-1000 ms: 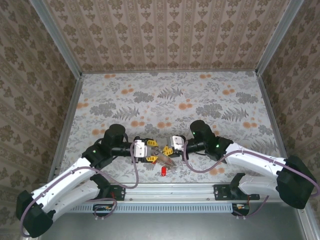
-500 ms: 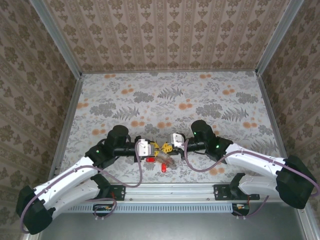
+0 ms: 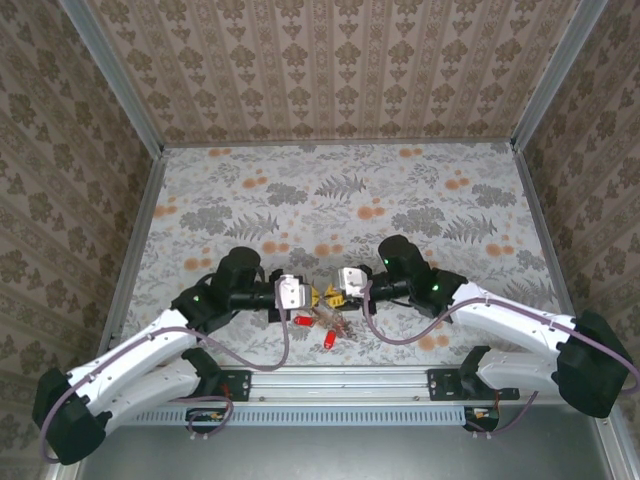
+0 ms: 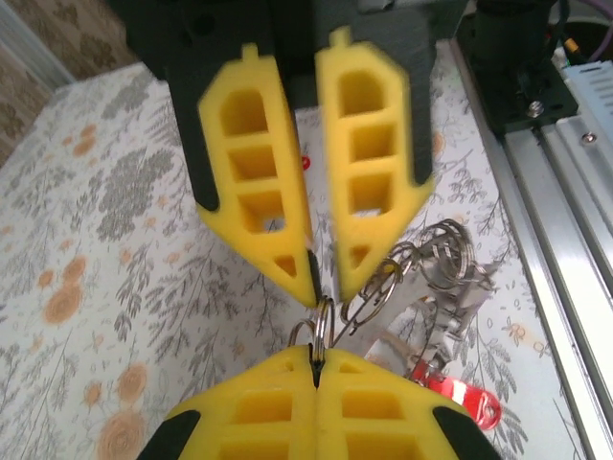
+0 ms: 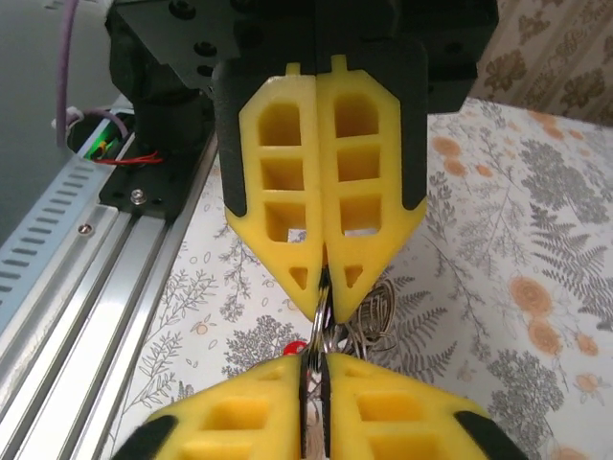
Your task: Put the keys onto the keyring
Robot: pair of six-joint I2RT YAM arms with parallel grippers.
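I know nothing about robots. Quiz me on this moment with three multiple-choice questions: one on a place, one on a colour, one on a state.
1. Where on the table do the arms meet? A far left corner; B middle of the near edge; C right wall.
2. What colour are the heads of the keys hanging there? A blue; B green; C red.
3. How does the left gripper stand? A shut on the keyring; B wide open; C shut on nothing.
Answers: 1 B, both reach inward just ahead of their bases. 2 C, red shows above the cloth. 3 A, it pinches the ring, while the right gripper stands slightly open.
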